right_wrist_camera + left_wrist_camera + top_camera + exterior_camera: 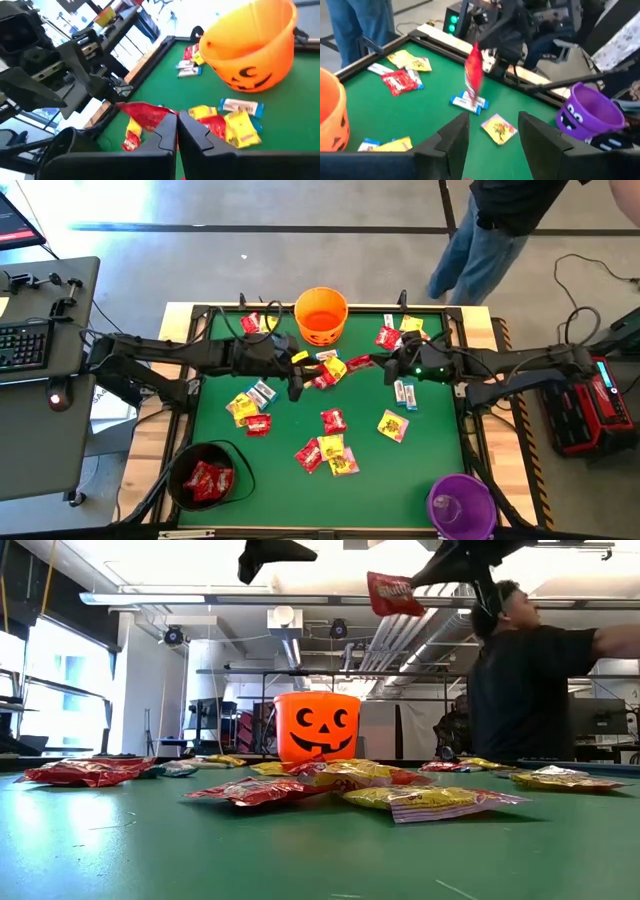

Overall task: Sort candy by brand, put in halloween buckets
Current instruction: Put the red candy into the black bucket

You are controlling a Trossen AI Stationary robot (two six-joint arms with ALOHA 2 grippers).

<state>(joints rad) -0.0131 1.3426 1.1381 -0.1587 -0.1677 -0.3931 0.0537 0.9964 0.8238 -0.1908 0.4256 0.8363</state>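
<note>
1. Candy status: one red packet hangs clamped between the fingers of the right claw, lifted well clear of the bench. In the left wrist view the packet dangles edge-down below that claw.

2. Left claw: fingers apart, nothing between them. It hovers over loose yellow and red packets just beside it, with the orange bucket near, beyond its tip.

3. Buckets relative to the right claw: the orange one is near, off to its side; the purple bucket is well apart, back toward its own bench corner; the black bucket is farthest, across the bench on the left arm's side.

4. Black bucket contents: red packets already lie inside. Judgement: the held red packet belongs there, matching brand.

5. Advice for the carry: keep the packet high in transit so it clears the loose candy and the left arm lying between the claw and the black bucket. The reach is long; a handover to the left claw, open and facing the packet, looks the safer route.

6. Risk: the grip is on one edge only; a fast swing could shake the packet loose.

7. Release only with the packet directly above the bucket mouth.
</note>
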